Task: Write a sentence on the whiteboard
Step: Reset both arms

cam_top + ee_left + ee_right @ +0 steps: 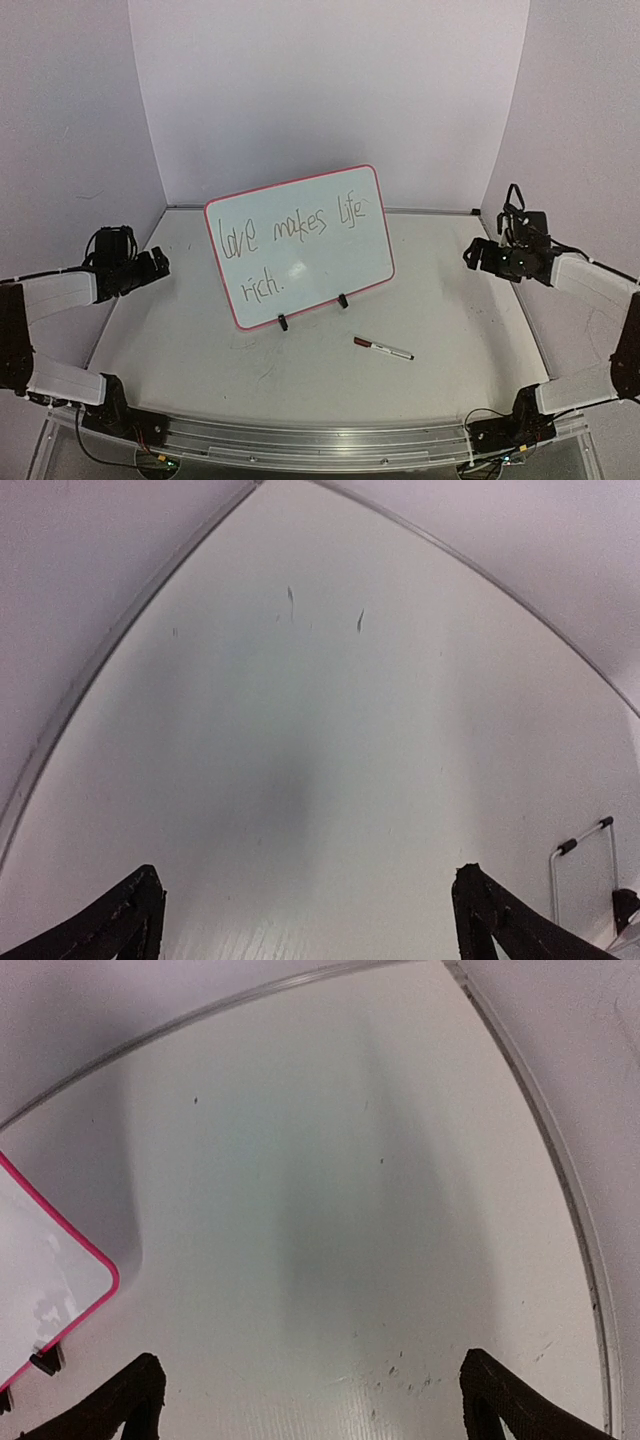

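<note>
The whiteboard [300,245], white with a red-pink frame, stands tilted on two black clip feet in the middle of the table. On it is the sentence [285,240] in thin dark marker, "love makes life" above "rich." A corner of the whiteboard [50,1280] shows at the left of the right wrist view. My left gripper [158,262] hovers left of the board, open and empty; its fingertips [140,905] stand wide apart over bare table. My right gripper [470,255] hovers to the board's right, also open and empty, fingertips [140,1385] wide apart.
A marker [382,348] with a red cap lies on the table in front of the board, right of centre. White walls enclose the table at the back and sides. A thin wire stand [585,865] shows at the right edge of the left wrist view.
</note>
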`<state>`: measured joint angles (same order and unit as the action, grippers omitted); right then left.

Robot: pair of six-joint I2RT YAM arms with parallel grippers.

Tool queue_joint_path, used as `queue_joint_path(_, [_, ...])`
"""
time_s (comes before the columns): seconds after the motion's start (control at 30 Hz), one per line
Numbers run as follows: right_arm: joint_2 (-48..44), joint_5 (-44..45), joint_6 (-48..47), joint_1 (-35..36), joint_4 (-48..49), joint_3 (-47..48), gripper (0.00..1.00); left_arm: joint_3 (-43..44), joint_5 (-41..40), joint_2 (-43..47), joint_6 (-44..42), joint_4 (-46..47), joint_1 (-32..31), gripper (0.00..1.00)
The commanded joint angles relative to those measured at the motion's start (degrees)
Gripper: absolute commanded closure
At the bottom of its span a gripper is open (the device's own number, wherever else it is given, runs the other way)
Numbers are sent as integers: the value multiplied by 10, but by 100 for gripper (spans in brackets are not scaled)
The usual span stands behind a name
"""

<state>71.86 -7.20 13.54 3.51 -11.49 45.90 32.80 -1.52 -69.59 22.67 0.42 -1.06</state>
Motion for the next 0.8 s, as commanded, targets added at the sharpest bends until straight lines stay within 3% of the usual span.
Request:
queue_joint_path(0.0, [-52, 87, -37, -1, 138, -53, 2, 20, -85, -9, -96, 159, 3, 0])
queue_joint_path(0.17, [-72, 152, -88, -1, 280, -150, 2, -67, -121, -20, -164, 328, 3, 1])
queue_joint_path(0.37, [-58, 200, -115, 0, 447, -251, 2, -82, -135, -73, -182, 356, 3, 0])
queue_joint_path(0.77, [-28, 180, -114, 0, 474, -258, 2, -88, -124, -81, -177, 370, 2, 1])
